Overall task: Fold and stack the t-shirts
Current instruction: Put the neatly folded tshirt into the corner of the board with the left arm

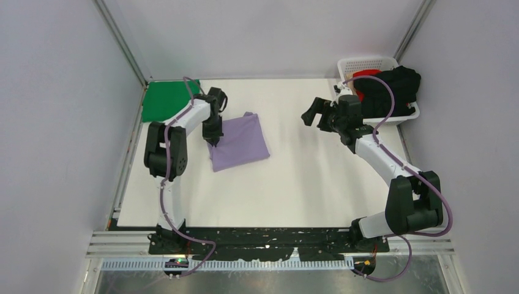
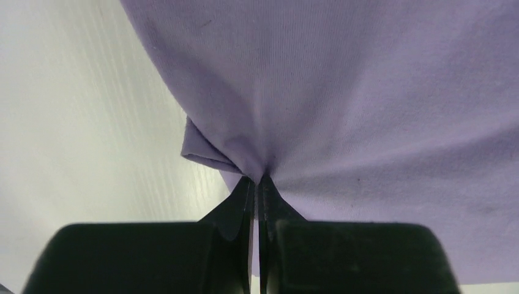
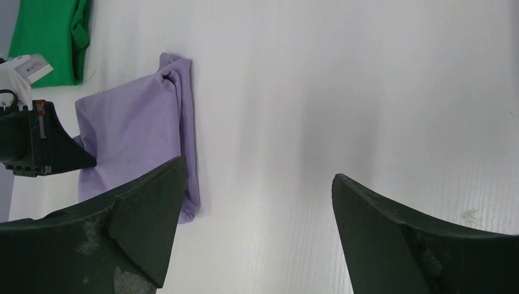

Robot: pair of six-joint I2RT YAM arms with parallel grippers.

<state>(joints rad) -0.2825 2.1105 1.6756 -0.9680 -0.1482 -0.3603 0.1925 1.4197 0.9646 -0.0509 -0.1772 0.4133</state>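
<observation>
The purple t-shirt (image 1: 240, 142) lies on the left half of the white table (image 1: 306, 184), folded into a rough rectangle with one layered edge and a small rumpled corner. My left gripper (image 1: 212, 139) is at its left edge. In the left wrist view the two fingers are pressed together with a pinch of purple cloth between them, and creases fan out from that point. Behind it, in the far left corner of the table, the green t-shirt (image 1: 165, 101) lies flat in a tidy folded shape, near the purple one but not touching it. My right gripper (image 1: 312, 113) hangs over bare table to the right of the purple shirt with its fingers spread wide and nothing between them. At the far right corner stands a white plastic basket (image 1: 367, 61), and a black t-shirt (image 1: 398, 86) is heaped in it, spilling over the rim, with a bit of a red t-shirt (image 1: 367, 75) showing beside it. By my reading, the green shirt is folded and the purple one is nearly so but not yet stacked on it. The black and red shirts are not yet begun, so the job is roughly half done.
</observation>
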